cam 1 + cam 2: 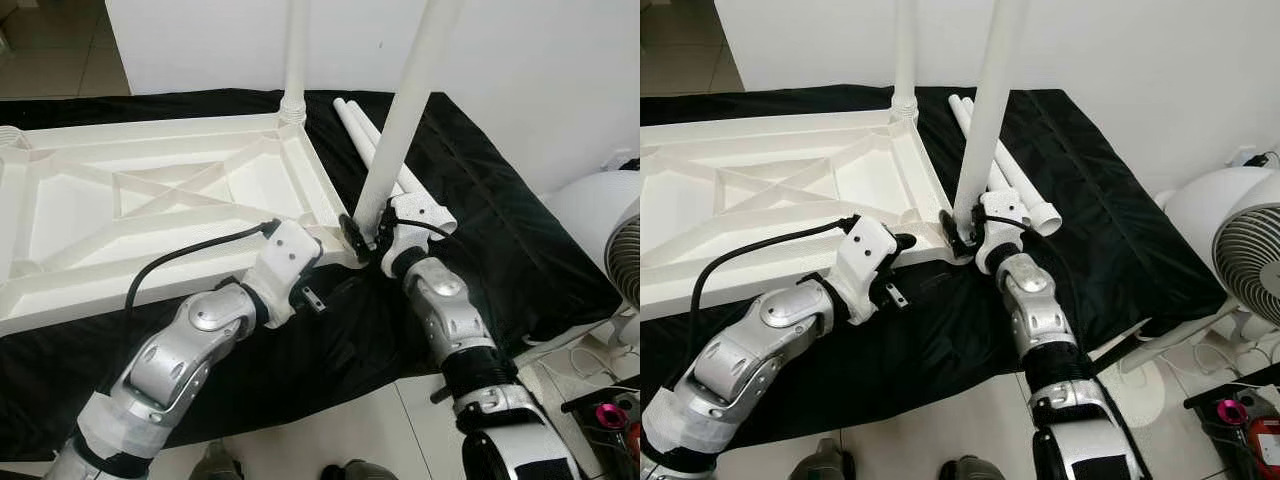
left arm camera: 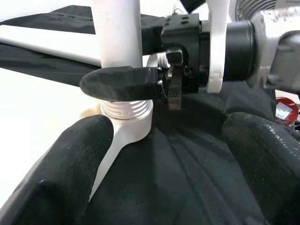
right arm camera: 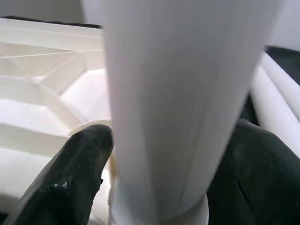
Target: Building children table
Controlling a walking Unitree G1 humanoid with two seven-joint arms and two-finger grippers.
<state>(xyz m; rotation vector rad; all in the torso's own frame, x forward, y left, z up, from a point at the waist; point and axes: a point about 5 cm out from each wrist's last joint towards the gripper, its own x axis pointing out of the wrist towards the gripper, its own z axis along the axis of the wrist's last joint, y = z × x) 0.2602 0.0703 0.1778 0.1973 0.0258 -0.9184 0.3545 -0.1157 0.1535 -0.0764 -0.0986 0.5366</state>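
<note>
— What do I see on the black cloth (image 1: 480,230)?
— The white tabletop (image 1: 150,210) lies upside down. My right gripper (image 1: 362,236) grips a leg (image 1: 405,110) at its near right corner; my left gripper (image 1: 318,268) is just beside.

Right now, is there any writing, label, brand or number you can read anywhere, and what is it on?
No readable text anywhere.
White tabletop, its legs and the black cloth: plain, no marks.
Red object at the left wrist view's edge: a pale patch, too small and blurred to read.
Fan: no label visible.
</note>
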